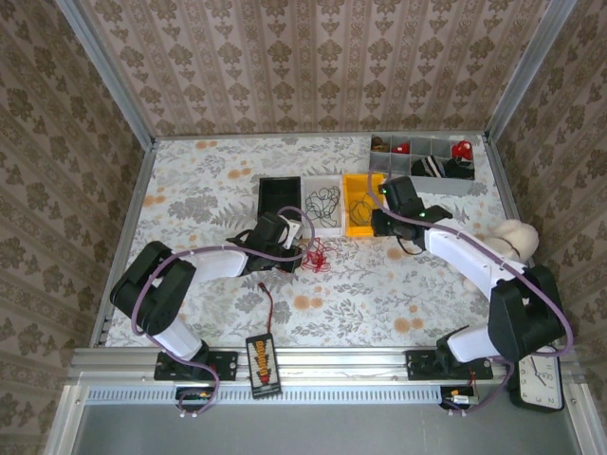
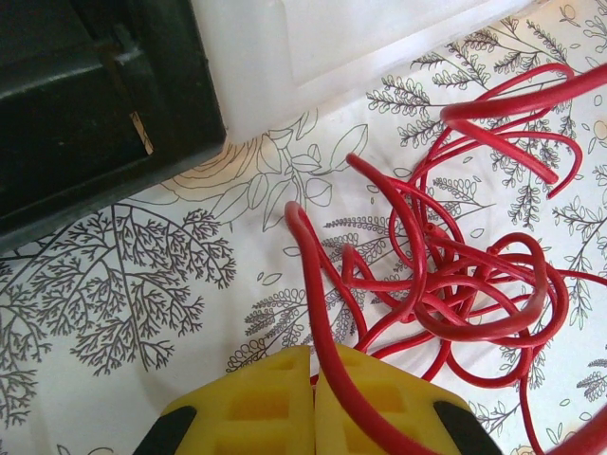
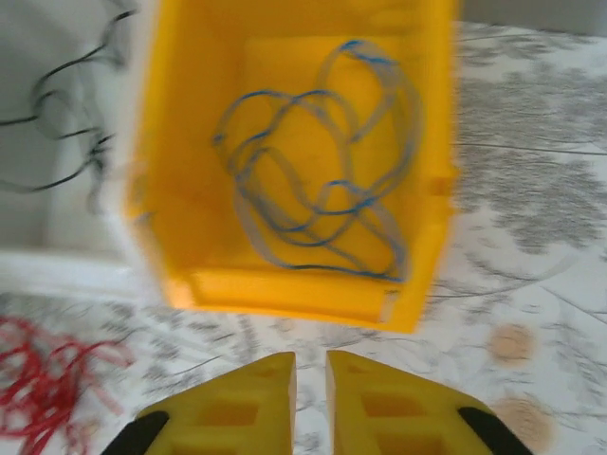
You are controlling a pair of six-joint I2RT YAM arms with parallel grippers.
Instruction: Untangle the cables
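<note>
A tangle of red cables [image 1: 319, 253] [image 2: 455, 275] lies on the flowered table in front of the bins. My left gripper [image 1: 289, 248] [image 2: 314, 365] is shut on one red strand, which runs up out of its yellow fingers into the tangle. Thin black cables [image 1: 325, 201] [image 3: 66, 142] lie in the white bin [image 1: 308, 185] [image 2: 332, 47]. A blue cable [image 3: 322, 171] lies in the yellow bin [image 1: 359, 224] [image 3: 285, 289]. My right gripper [image 1: 379, 220] [image 3: 311, 365] hovers just in front of the yellow bin, its jaws a narrow gap apart and holding nothing. The red tangle [image 3: 47, 384] is at its lower left.
A black bin [image 1: 263, 199] [image 2: 85, 104] stands left of the white one. A grey compartment tray [image 1: 438, 187] with small parts is at the back right. An orange-black device [image 1: 263, 358] with its lead lies at the near edge. A pale object [image 1: 512, 239] and a clock [image 1: 541, 379] are at the right.
</note>
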